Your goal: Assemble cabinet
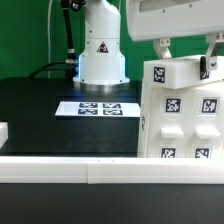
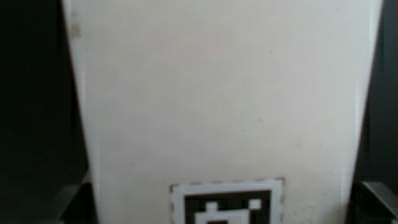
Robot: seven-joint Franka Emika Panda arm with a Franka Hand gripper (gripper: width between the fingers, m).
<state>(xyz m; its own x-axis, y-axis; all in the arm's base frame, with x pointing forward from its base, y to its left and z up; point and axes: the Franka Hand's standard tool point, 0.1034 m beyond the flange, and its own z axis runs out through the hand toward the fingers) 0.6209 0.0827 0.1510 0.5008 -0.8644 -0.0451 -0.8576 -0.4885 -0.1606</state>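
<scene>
The cabinet [image 1: 185,115] is a large white box with square marker tags and raised panels on its near face. It stands upright at the exterior view's right. My gripper [image 1: 185,60] comes down from above on a separate white piece on its top, one dark finger [image 1: 205,68] on the near side and the other behind the top edge. In the wrist view the piece's white top [image 2: 214,90] fills the picture, with one tag [image 2: 226,203] low down. My gripper [image 2: 221,205] straddles it, a dark finger [image 2: 377,198] against each side edge. The jaws look closed on the piece.
The marker board [image 1: 100,108] lies flat on the black table in front of the white robot base [image 1: 102,55]. A small white block [image 1: 3,132] sits at the exterior view's left edge. A white rail [image 1: 90,172] runs along the front and hides the cabinet's foot.
</scene>
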